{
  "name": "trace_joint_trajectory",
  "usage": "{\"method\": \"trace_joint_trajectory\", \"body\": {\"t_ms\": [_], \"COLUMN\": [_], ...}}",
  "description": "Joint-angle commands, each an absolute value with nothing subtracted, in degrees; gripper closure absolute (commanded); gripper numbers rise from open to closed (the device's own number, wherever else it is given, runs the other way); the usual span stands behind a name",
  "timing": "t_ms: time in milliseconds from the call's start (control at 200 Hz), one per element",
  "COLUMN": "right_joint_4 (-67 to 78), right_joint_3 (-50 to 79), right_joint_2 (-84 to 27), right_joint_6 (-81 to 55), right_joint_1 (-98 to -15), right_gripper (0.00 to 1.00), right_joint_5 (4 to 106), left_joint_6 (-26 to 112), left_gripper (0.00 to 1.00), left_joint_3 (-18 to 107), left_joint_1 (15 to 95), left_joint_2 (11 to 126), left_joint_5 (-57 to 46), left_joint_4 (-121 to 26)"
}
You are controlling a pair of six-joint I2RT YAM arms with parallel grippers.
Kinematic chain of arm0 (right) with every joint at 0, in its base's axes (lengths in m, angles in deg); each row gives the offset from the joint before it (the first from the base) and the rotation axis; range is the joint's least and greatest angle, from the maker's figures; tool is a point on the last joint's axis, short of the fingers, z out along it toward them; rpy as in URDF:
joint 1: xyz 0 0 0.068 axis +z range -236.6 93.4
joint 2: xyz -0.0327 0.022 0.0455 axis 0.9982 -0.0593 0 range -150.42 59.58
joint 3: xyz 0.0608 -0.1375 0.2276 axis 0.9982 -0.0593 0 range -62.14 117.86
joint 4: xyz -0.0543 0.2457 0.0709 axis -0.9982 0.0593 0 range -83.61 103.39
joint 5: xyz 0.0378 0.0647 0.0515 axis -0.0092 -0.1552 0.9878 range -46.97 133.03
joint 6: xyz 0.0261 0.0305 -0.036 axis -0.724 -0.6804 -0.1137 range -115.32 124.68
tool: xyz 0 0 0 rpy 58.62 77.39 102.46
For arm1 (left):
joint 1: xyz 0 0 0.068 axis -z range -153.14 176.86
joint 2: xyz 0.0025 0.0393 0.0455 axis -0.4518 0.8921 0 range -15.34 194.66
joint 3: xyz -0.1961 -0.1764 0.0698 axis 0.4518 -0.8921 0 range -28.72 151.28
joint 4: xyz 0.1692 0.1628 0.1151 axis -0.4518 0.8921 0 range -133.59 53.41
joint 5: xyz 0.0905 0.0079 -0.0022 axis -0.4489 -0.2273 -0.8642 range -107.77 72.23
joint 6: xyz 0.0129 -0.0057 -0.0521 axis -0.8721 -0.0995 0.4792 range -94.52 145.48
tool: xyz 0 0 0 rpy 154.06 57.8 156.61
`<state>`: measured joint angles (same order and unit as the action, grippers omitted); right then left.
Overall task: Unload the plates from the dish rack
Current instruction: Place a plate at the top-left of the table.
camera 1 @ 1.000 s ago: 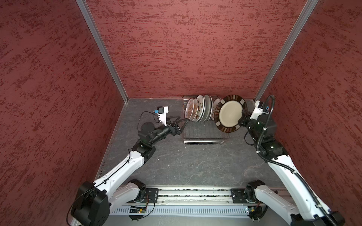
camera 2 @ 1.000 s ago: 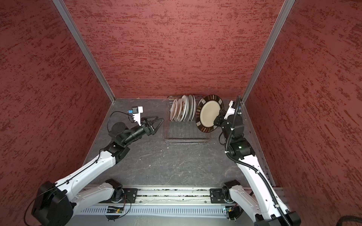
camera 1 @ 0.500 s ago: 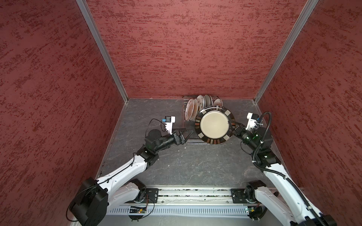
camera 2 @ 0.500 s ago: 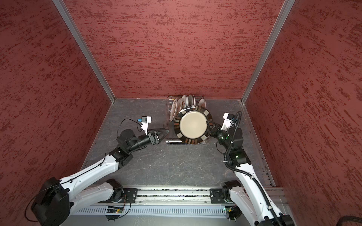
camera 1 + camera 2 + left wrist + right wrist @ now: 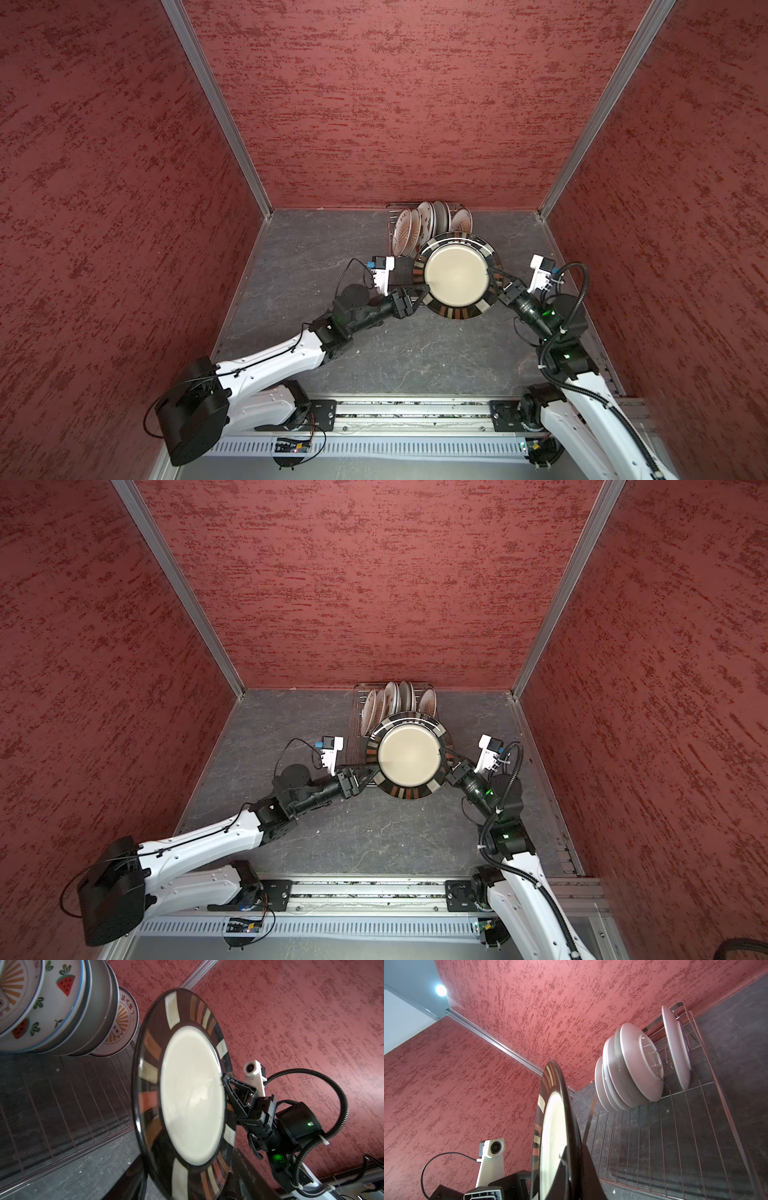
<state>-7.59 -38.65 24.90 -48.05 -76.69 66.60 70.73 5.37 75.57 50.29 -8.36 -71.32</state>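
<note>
The brown-rimmed beige plate hangs face up above the front of the dish rack. My right gripper is shut on its right rim. My left gripper straddles the opposite rim, with a sliver of floor showing between one finger and the plate. Several other plates stand upright at the rack's far end: sunburst, watermelon and plain ones.
The wire rack sits against the back wall, and its near half holds no plates. Red textured walls close in the dark stone floor on three sides. The arms' metal base rail runs along the front edge.
My right arm carried the brown-rimmed plate from beside the rack to above its front and turned it face up. My left arm moved in, its jaws narrowing round the plate's left rim.
</note>
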Motion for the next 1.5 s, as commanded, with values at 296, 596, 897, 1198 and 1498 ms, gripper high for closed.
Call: {"method": "trace_joint_trajectory", "body": {"t_ms": [296,596,897,1198,1498], "right_joint_4": [-30.51,-30.75,-32.85,-32.8,-34.71], "right_joint_3": [-42.89,-43.85,-44.21,-43.77,-44.83], "right_joint_2": [20.99,20.47,17.54,14.26,13.54], "right_joint_6": [-54.08,-51.51,-50.76,-50.35,-50.6], "right_joint_1": [-76.81,-76.82,-76.83,-76.77,-76.8], "right_gripper": [1.0,1.0,1.0,1.0,0.61], "right_joint_5": [72.01,71.4,72.88,71.4,71.15], "left_joint_6": [71.29,72.65,73.79,77.53,81.14], "left_gripper": [0.6,0.78,0.78,1.0,1.0], "left_joint_3": [3.53,2.97,3.77,3.32,2.28], "left_joint_1": [75.11,71.98,71.16,67.87,65.47], "left_joint_2": [53.83,56.38,58.5,59.89,60.03], "left_joint_5": [-10.32,-6.72,-3.96,2.77,3.53], "left_joint_4": [-77.77,-79.8,-81.34,-85.14,-88.04]}}
